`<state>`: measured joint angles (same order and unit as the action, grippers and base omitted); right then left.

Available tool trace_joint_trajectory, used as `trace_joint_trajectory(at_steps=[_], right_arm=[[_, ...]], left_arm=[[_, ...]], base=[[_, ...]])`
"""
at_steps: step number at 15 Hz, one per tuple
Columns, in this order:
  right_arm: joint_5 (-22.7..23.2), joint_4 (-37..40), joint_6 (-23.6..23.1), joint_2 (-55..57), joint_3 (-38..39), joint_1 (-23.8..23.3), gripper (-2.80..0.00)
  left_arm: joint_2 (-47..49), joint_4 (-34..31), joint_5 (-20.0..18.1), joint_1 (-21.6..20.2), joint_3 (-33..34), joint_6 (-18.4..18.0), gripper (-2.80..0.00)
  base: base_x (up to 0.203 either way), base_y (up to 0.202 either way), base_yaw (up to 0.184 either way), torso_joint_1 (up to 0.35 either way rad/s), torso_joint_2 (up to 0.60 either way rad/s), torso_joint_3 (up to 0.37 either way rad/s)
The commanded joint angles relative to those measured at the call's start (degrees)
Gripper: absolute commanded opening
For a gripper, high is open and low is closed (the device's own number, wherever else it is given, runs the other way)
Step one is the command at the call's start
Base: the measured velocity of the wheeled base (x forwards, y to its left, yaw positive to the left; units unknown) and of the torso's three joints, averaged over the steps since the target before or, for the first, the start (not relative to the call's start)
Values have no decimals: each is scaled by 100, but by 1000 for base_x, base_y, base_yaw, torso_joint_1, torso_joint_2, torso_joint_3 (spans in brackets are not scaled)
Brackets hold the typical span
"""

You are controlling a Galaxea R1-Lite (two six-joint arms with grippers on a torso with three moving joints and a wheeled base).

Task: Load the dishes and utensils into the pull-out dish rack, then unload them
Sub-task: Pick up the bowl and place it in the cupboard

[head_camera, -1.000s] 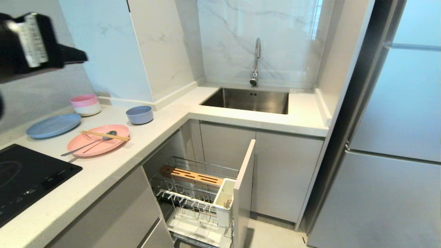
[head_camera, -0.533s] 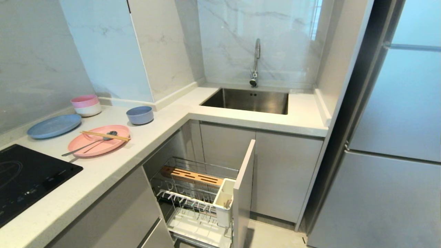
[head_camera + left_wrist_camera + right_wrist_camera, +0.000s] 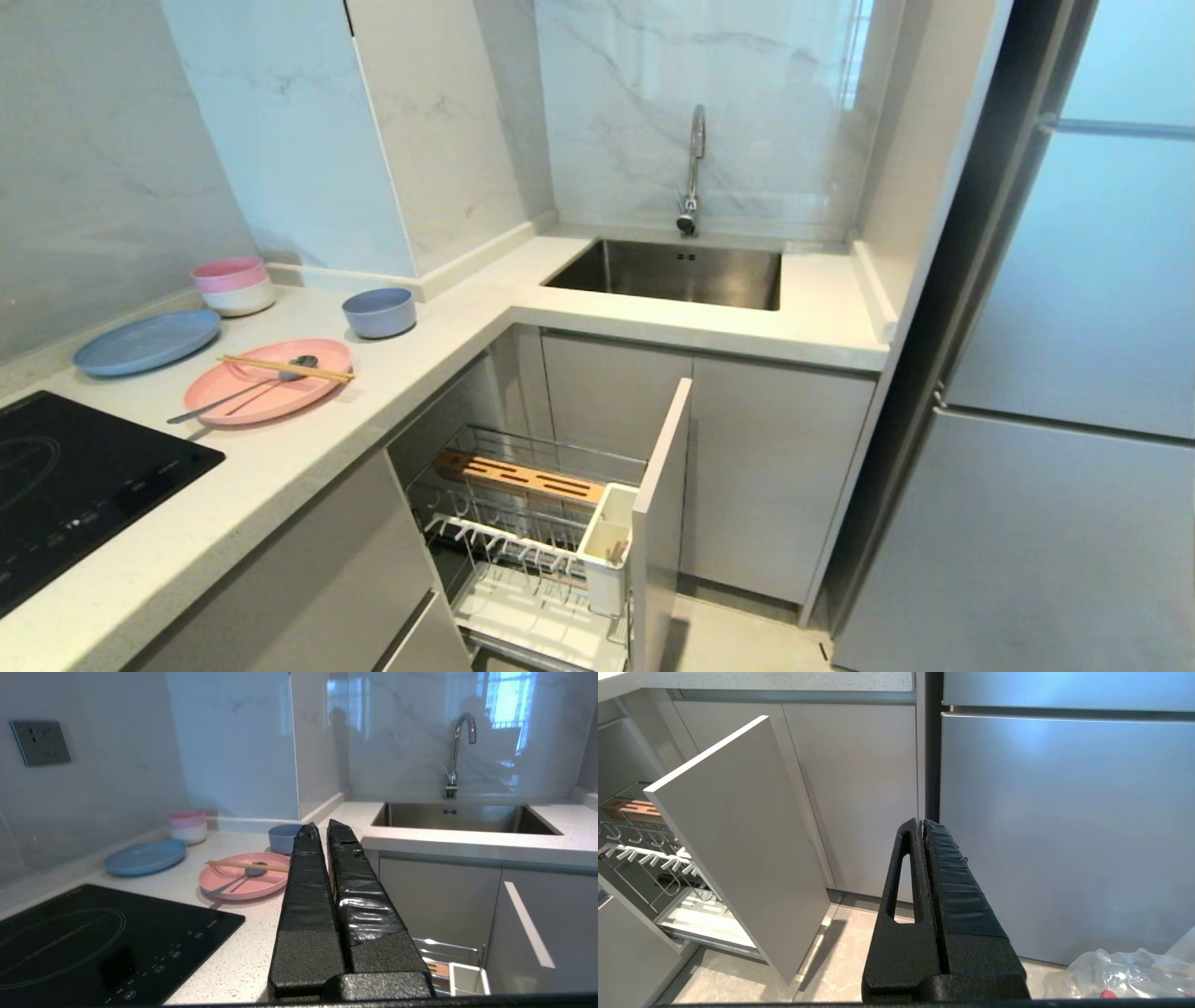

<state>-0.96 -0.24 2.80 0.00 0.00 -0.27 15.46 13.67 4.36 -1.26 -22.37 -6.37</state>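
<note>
A pink plate (image 3: 267, 383) lies on the counter with wooden chopsticks (image 3: 283, 368) and a grey spoon (image 3: 241, 392) across it. The pale blue bowl (image 3: 379, 311) stands just behind the plate. Below the counter the pull-out dish rack (image 3: 537, 532) stands drawn out, holding only its wooden strip (image 3: 518, 477) and white caddy (image 3: 607, 551). My left gripper (image 3: 321, 830) is shut and empty, held back from the counter edge near the plate (image 3: 243, 877). Down by the fridge hangs my right gripper (image 3: 920, 826), shut on nothing. Neither arm shows in the head view.
A blue plate (image 3: 145, 341) and stacked pink-over-white bowls (image 3: 231, 284) sit at the counter's back left. A black cooktop (image 3: 65, 485) fills the near left. The sink (image 3: 672, 271) with its tap lies behind. The fridge (image 3: 1055, 373) stands at the right; a plastic bag (image 3: 1120, 970) lies on the floor.
The left arm, a second ago at the upper left of the head view, has drawn out of it. The dishes and rack have not moved.
</note>
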Motion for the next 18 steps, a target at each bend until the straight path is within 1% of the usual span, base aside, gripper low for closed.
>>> trace_joint_trajectory(at_steps=[1,3,5,6,8,9,11,12,15,17,18], right_arm=[[0,-2,1,9,0,0,-280],[0,-2,9,9,0,0,-280],[0,-2,1,9,0,0,-280],[0,-2,1,9,0,0,-280],[0,-2,1,9,0,0,-280],[0,-2,1,9,0,0,-280],[0,-2,1,9,0,0,-280],[0,-2,1,9,0,0,-280],[0,-2,1,9,0,0,-280],[0,-2,5,9,0,0,-280],[0,-2,1,9,0,0,-280]], left_arm=[[-754,253,-45,26,677,-93,-280],[-1412,286,-217,62,1368,-329,-280],[-1555,386,-251,77,2036,-412,-280],[-1560,272,-268,87,2236,-419,-280],[-1563,-632,-303,136,2243,-302,-280],[-1563,-955,-354,142,2238,-231,-280],[-1564,-1352,-542,145,2238,-25,-280],[-1564,-1422,-613,149,2244,20,-280],[-1564,-1394,-612,143,2246,145,-280],[-1564,-1382,-559,144,2244,497,-280],[-1564,-1385,-551,143,2239,505,-280]], base=[[0,0,0,0,0,0],[0,0,0,0,0,0],[0,0,0,0,0,0],[0,0,0,0,0,0],[0,0,0,0,0,0],[0,0,0,0,0,0],[0,0,0,0,0,0],[0,0,0,0,0,0],[0,0,0,0,0,0],[0,0,0,0,0,0],[0,0,0,0,0,0]])
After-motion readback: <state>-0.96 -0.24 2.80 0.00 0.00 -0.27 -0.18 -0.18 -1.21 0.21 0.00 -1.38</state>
